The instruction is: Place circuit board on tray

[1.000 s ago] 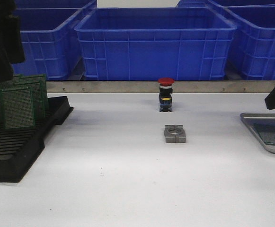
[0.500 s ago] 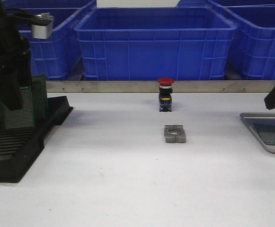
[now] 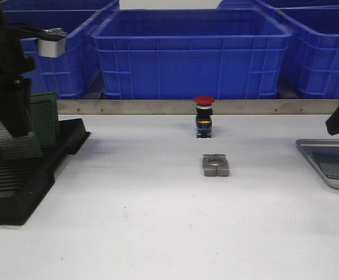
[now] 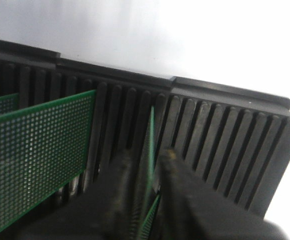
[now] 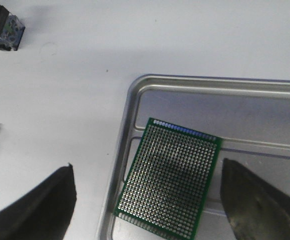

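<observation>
My left gripper [image 3: 10, 119] is down over the black slotted rack [image 3: 23, 186] at the left. In the left wrist view its fingers [image 4: 177, 175] are closing on the edge of a green circuit board [image 4: 150, 135] that stands in the rack's slots [image 4: 219, 135]. In the front view this board [image 3: 17, 143] leans a little. More boards [image 3: 45, 116] stand behind it, and one shows in the left wrist view [image 4: 35, 150]. The silver tray [image 3: 315, 153] lies at the right edge with one board [image 3: 336, 165] flat in it. My right gripper [image 5: 147, 202] hangs open above that board [image 5: 169, 175] and the tray's rim [image 5: 135, 100].
A red-capped push button [image 3: 204, 116] stands at the table's middle back, and a grey metal block with a round hole [image 3: 216, 165] lies in front of it. Blue crates [image 3: 192, 52] line the back behind a metal rail.
My left arm has come down onto the rack and is closing on the front board, which now leans and sits slightly shifted. The right arm has not moved.
</observation>
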Motion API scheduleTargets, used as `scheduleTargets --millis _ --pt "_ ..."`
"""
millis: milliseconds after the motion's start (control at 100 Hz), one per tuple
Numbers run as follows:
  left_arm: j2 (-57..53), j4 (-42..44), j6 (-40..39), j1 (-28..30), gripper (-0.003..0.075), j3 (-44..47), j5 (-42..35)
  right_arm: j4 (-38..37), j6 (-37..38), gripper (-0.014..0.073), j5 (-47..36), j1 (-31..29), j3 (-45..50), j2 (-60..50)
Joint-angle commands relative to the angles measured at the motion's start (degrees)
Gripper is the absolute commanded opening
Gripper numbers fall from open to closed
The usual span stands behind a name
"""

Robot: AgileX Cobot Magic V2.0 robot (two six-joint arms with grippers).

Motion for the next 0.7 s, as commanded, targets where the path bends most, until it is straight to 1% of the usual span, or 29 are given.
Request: scheduleTargets --millis 0,200,290,350,460,690 --pt "-2.83 -0.89 -0.66 0.16 -0.0020 -1.98 1.80 0.91 -0.13 0.0610 1.97 -0.37 -1.55 -2.64" --pt "-2.83 -0.99 -0.78 -0.19 -0.0020 -3.95 3.71 0.91 -0.13 0.0610 4.04 -0.37 -1.55 -2.64" --pt "-2.94 -2.40 -0.78 -0.44 -0.0020 -5.68 3.71 0.91 -0.13 0.0610 5.99 -0.37 -1.55 -3.13" --pt "-3.03 -4.86 -0.78 -0.77 -0.0020 -6.93 3.71 0.91 -0.64 0.0610 7.89 -0.37 -1.55 -3.70" --pt "-3.28 -9.83 -0.78 -1.81 -0.0020 -8.44 3.61 0.91 -4.80 0.0610 12.83 -0.37 -1.55 -5.91" --pt "-4.93 -20.68 -0.67 -7.47 -0.0020 -9.24 3.63 0.91 -14.94 0.0610 23.61 -0.18 -1.55 -12.33"
